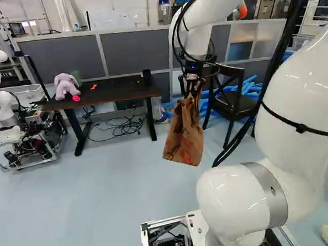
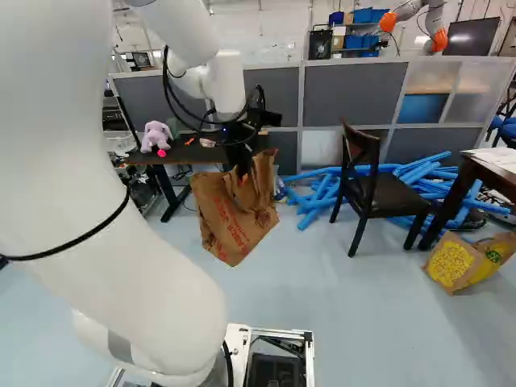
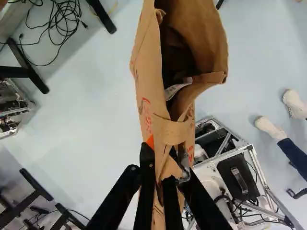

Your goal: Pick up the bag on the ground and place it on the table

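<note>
Bag (image 2: 234, 218) – 1, hanging | claw (image 2: 240, 155) – 1, pinching bag | plush toy (image 1: 65, 85): 1, on black table (image 1: 114, 92)

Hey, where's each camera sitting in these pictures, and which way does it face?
Left base view: on the base, behind and left of the arm, facing ahead, slightly down; the arm fills its right.
Right base view: behind and right of the arm, facing likewise; the arm fills its left.
Wrist view: on the wrist, looking down along the jaws, closed on the bag; the jaws and part of the base show.
Both base views share the bag, table and chair.
</note>
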Robot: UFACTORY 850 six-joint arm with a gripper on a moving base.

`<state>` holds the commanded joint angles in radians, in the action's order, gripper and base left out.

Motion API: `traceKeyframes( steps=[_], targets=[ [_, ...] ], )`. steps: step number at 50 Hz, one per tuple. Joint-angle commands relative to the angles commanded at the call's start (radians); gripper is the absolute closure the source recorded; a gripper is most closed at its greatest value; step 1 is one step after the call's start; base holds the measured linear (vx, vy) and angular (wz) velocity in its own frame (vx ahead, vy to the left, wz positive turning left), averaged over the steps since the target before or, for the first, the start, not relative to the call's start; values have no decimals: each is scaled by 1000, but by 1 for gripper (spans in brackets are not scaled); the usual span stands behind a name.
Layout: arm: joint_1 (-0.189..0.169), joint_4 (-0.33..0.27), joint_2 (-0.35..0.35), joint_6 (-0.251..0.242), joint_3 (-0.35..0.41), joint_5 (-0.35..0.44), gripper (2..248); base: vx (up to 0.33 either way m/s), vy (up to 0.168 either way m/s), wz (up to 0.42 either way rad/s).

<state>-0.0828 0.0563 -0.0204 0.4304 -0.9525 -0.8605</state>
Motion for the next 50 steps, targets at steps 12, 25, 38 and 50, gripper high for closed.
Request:
traceKeyframes(
  steps=[12,25,38,50],
  targets=[
    [3,0,4,0,-45,-45,229,0,0,0],
    [7,0,11,0,-96,-101,229,0,0,0],
    [10,0,17,0,-146,-157,229,0,0,0],
    [12,0,18,0,-188,-208,229,0,0,0]
  ],
)
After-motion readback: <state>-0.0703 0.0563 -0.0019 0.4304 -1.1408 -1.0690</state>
